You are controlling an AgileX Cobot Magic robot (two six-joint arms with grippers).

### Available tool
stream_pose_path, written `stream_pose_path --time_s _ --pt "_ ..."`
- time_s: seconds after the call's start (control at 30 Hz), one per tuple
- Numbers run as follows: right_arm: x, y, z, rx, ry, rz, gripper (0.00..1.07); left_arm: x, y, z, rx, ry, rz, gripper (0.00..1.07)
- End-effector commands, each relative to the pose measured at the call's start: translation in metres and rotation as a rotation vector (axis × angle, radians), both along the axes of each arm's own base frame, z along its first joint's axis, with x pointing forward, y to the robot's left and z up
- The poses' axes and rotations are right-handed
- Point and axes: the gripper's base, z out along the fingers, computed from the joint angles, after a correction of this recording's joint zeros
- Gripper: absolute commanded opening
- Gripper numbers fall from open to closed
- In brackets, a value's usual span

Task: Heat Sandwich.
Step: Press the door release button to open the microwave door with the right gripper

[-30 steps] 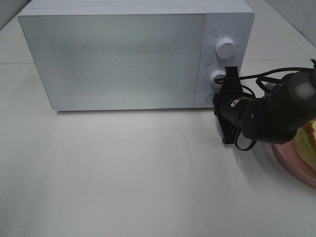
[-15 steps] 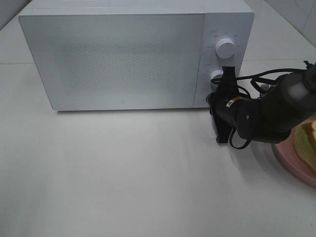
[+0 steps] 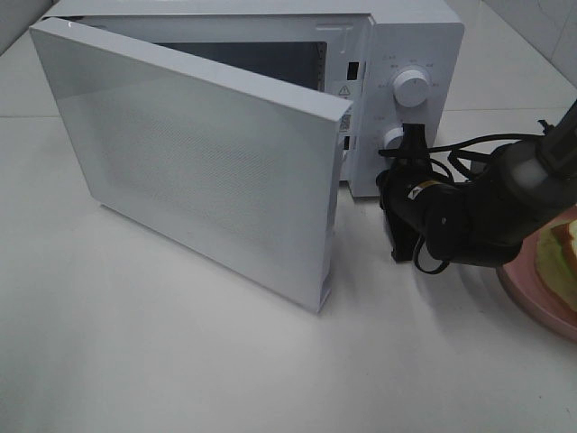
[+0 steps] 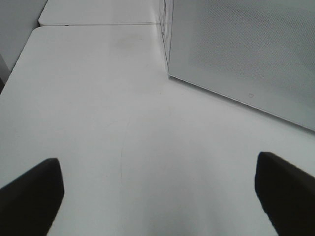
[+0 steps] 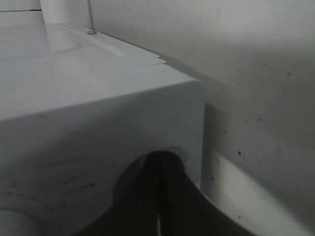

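Looking down from the high camera: white microwave at the back of a white table, its door standing well open, hinged at the left, free edge angled out toward the front. Dark cavity showing behind the door's top edge. Two round knobs on the control panel, one above the other. Just below the lower knob, right gripper up against the panel, fingers closed together and holding nothing, black cables looping behind the wrist. At the far right edge of the view, sandwich lying on a pink plate on the table, to the right of the arm and well apart from the microwave's opening. Only partly in frame, cut off by the edge and partly hidden by the arm. White bread with tan crust on top, pale green-yellow filling below, narrower than the plate.

Seen from the left wrist: left gripper hovering over bare table, dark fingertips spread wide at either side, nothing between them. Perforated panel of the open door ahead, clear of the fingers.

Seen from the right wrist: very close on a rounded white corner of the microwave, closed dark fingers meeting at a shallow round recess low on the panel. Grey speckled surface beside the corner, too close to identify.
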Motion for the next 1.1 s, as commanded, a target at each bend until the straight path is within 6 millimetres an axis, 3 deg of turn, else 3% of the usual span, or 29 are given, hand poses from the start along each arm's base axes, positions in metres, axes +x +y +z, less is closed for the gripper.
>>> stream_pose_path --time_s 0.03,0.5,1.1 --pt "0.027 -0.004 0.032 0.008 -0.281 -0.042 0.0 -0.004 0.0 0.0 -0.008 -0.035 -0.002 1.03" --pt "0.024 -0.002 0.026 0.015 -0.179 -0.022 0.01 -0.004 0.0 0.0 -0.008 -0.035 -0.002 1.03" --pt "-0.014 -0.006 0.028 -0.021 0.083 0.084 0.0 -0.004 0.0 0.0 -0.008 -0.035 -0.002 1.03"
